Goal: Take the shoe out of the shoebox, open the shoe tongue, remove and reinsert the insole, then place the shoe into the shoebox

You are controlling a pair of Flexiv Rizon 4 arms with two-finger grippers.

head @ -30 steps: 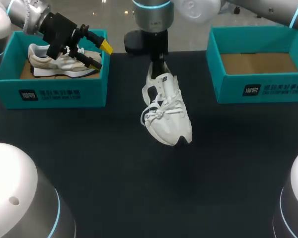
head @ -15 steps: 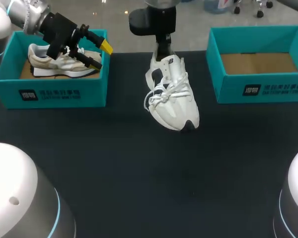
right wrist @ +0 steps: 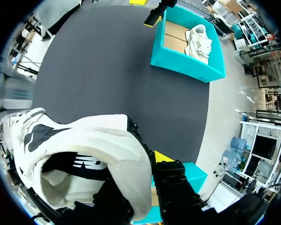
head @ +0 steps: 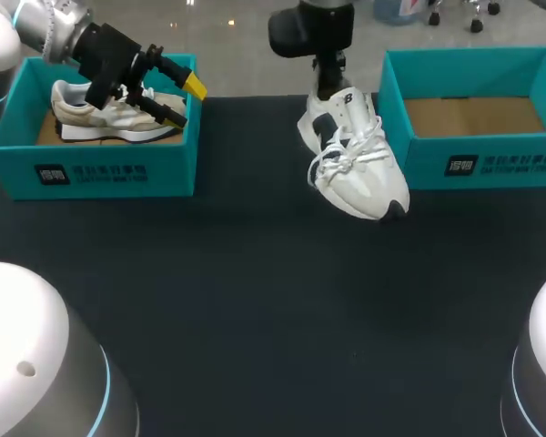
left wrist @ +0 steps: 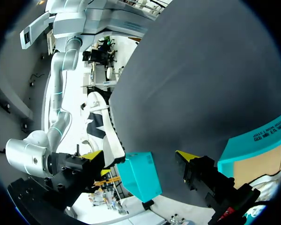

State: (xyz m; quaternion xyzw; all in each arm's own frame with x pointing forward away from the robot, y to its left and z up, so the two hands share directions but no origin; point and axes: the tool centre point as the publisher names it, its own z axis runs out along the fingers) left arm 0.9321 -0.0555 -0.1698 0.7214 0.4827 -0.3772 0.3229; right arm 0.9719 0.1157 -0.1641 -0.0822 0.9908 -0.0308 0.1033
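Right jaws: clenched on the heel collar of the white shoe [head: 355, 155], one finger inside the opening and one outside, as the right wrist view shows.
White shoe: hangs toe-down and tilted from the right arm [head: 311, 27], seemingly clear of the tabletop [head: 255, 300], just beside the near left corner of the right shoebox [head: 473, 164].
Left jaws: released, with the yellow tips apart and nothing between them, poised over the beige shoe [head: 109, 114] in the left shoebox [head: 100, 168].
Change: in the last second the right arm has carried the white shoe from over the middle of the tabletop toward the right shoebox. The left arm [head: 45, 23] has not moved.
Meaning: this looks like the closing step, putting the shoe back. The shoe is not yet over the box's opening, so it probably has to clear the near wall before it is lowered.
Right shoebox: its cardboard floor is bare.
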